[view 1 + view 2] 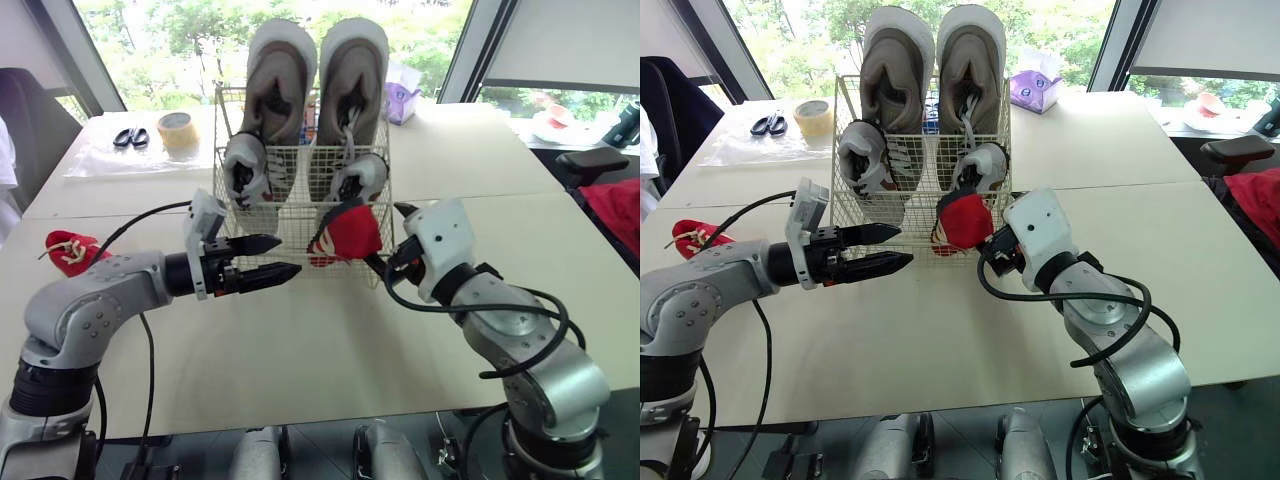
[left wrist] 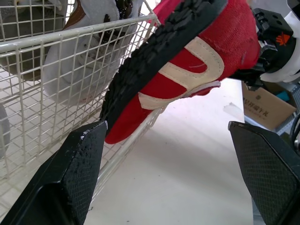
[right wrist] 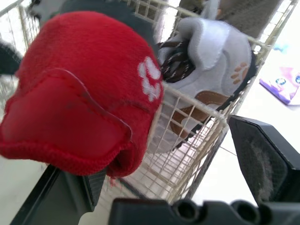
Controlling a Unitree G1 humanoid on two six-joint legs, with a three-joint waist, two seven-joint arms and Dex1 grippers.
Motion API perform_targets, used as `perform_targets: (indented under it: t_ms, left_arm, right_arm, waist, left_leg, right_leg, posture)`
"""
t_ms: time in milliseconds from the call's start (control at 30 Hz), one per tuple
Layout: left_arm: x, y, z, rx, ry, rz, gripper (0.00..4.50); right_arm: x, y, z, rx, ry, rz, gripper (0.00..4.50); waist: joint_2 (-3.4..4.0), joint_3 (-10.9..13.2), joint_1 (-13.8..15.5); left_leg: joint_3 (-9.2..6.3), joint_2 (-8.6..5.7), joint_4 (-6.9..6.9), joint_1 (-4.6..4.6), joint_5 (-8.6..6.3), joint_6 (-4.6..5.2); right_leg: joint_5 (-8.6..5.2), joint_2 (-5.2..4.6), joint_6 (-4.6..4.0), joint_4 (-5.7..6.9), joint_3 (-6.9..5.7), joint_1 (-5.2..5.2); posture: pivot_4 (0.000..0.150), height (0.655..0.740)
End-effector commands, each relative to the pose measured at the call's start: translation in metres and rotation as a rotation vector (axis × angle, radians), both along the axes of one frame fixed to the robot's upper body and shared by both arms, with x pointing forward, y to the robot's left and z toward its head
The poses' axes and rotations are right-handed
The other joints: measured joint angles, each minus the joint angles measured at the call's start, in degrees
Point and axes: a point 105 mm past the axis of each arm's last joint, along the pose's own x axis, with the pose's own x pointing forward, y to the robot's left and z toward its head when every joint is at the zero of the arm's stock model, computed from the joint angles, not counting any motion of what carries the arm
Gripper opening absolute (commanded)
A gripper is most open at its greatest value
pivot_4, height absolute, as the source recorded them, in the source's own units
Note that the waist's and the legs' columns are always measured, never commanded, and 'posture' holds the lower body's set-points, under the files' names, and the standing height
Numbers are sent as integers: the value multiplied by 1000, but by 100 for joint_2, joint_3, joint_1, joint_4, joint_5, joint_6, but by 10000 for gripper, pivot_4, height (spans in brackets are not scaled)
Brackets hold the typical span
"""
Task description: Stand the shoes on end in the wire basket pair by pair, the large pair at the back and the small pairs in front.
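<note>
At the front right corner of the white wire basket [image 1: 295,200], the right tool [image 1: 388,238] has its fingers spread wide. A small red fabric shoe with a black sole [image 1: 350,232] lies against one finger, and the other finger [image 3: 262,164] stands clear of it. The shoe is off the counter [image 1: 330,340], tilted, with its sole toward the outside of the basket's front wall. The left tool [image 1: 290,255] is also wide and holds nothing; it hovers just in front of the basket, pointing toward the red shoe. Inside the basket, a large grey-brown pair of shoes [image 1: 282,85] stands on end at the back, with a small white-and-grey pair [image 1: 245,165] in front. A second small red shoe [image 1: 68,250] lies on the counter at far left. Behind the basket are black scissors [image 1: 130,137], a tape roll [image 1: 175,130] and a purple tissue box [image 1: 402,100].
</note>
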Motion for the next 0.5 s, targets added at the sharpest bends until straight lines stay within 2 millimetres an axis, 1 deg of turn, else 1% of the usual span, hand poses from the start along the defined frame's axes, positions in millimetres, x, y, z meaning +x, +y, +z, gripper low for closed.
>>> perform_targets:
  t_ms: [33, 133, 200, 267, 300, 367, 433, 500]
  left_arm:
    - [-1, 1, 4, 2, -23, 5, 42693]
    - [-1, 1, 3, 2, -24, 6, 42693]
    - [0, 0, 3, 2, -25, 7, 42693]
    - [0, -1, 3, 1, -25, 6, 42693]
    - [0, -1, 3, 1, -26, 6, 42693]
    - [0, -2, 3, 1, -27, 7, 42693]
    - [1, -2, 3, 1, -27, 10, 42693]
    - [0, -2, 3, 0, -26, 11, 42693]
  right_arm:
    - [-10, 8, -2, -85, -42, 68, 40694]
    - [-12, 8, -4, -125, -61, 93, 40694]
    - [-10, 6, -1, -154, -85, 102, 40694]
    - [-6, 4, 9, -153, -120, 102, 40694]
    - [-6, 6, 16, -126, -136, 120, 40694]
    - [-10, 13, 22, -78, -141, 183, 40694]
    - [-18, 20, 20, -73, -122, 253, 40694]
    - [-20, 20, 16, -99, -112, 272, 40694]
  waist:
    - [0, 0, -2]
    - [0, 0, 0]
    - [0, 0, 0]
    - [-1, 0, 2]
    - [-1, 0, 1]
    - [-1, 0, 2]
    - [-1, 0, 8]
    - [-1, 0, 29]
  left_leg:
    - [1, 0, 0, 3, 0, 0]
    - [0, 0, -2, 13, -5, 8]
    - [1, 0, -2, 13, -5, 8]
    - [0, 1, -2, 13, -5, 8]
    - [0, 1, -2, 14, -5, 8]
    - [0, 1, -2, 15, -4, 7]
    - [-1, 1, -2, 15, -1, 1]
    - [0, 0, -3, 15, 2, -3]
  right_leg:
    - [0, 0, 0, 0, 0, 2]
    - [-1, 0, -1, 0, 0, 9]
    - [-1, 0, -2, 0, 1, 10]
    - [-2, 0, -2, 0, 0, 10]
    - [-2, 0, -2, 0, 0, 10]
    - [-2, 0, -2, 1, 0, 11]
    - [-2, 0, -2, 0, 0, 11]
    - [-2, 0, -2, -2, 0, 13]
  posture:
    - [1500, 6938]
    - [1500, 6938]
    - [1500, 6938]
    - [1500, 6938]
    - [1500, 6938]
    - [1500, 6938]
    - [1500, 6938]
    - [1500, 6938]
